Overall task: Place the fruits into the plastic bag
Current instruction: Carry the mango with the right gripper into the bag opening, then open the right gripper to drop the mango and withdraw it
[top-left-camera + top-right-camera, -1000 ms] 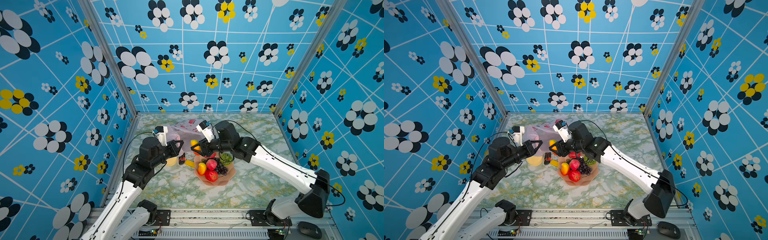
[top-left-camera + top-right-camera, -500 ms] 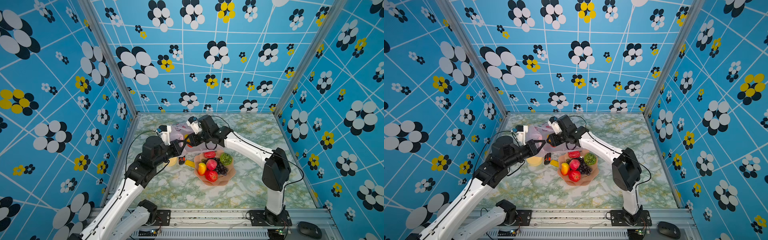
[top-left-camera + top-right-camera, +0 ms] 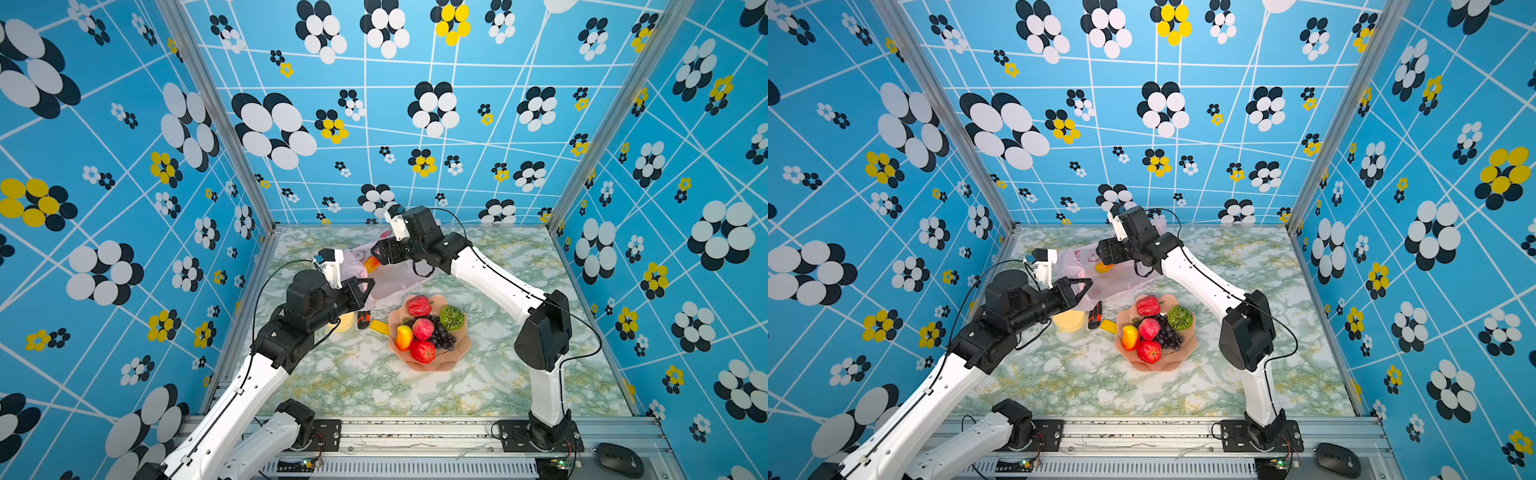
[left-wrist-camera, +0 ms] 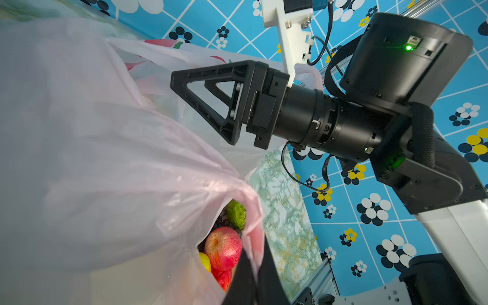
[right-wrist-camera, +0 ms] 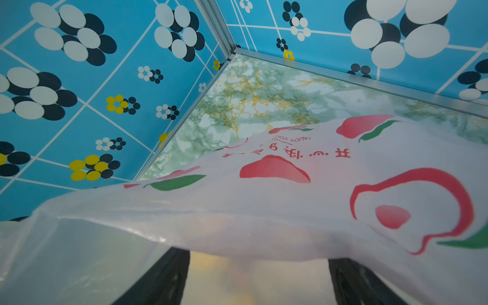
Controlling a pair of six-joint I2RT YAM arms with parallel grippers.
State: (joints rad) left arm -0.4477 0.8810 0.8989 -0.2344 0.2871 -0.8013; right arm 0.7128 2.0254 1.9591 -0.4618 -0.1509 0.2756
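Observation:
The plastic bag (image 3: 390,282) (image 3: 1117,284) lies at the back left of the table, and its rim is lifted by my left gripper (image 3: 368,286) (image 4: 253,280), which is shut on the film. My right gripper (image 3: 376,257) (image 4: 175,81) reaches into the bag's mouth with its jaws open. A yellow-orange mango (image 3: 371,262) (image 3: 1104,267) lies in the bag just beneath it, and shows as a blur (image 5: 237,277) between the spread jaws. The other fruits sit in the pink bowl (image 3: 440,365): a red pepper-like piece (image 3: 418,305), a bumpy green one (image 3: 451,318), an apple (image 3: 422,328), a mango (image 3: 403,336), grapes (image 3: 442,338) and a red apple (image 3: 422,351).
A pale yellow disc (image 3: 343,322), a small black-and-orange thing (image 3: 363,320) and a flat yellow piece (image 3: 379,327) lie between my left arm and the bowl. The blue patterned walls close in the back and both sides. A computer mouse (image 3: 619,457) rests on the front rail.
My right gripper carried the mango from over the bowl back into the bag's mouth and opened its jaws. My left gripper kept its hold on the bag's rim.

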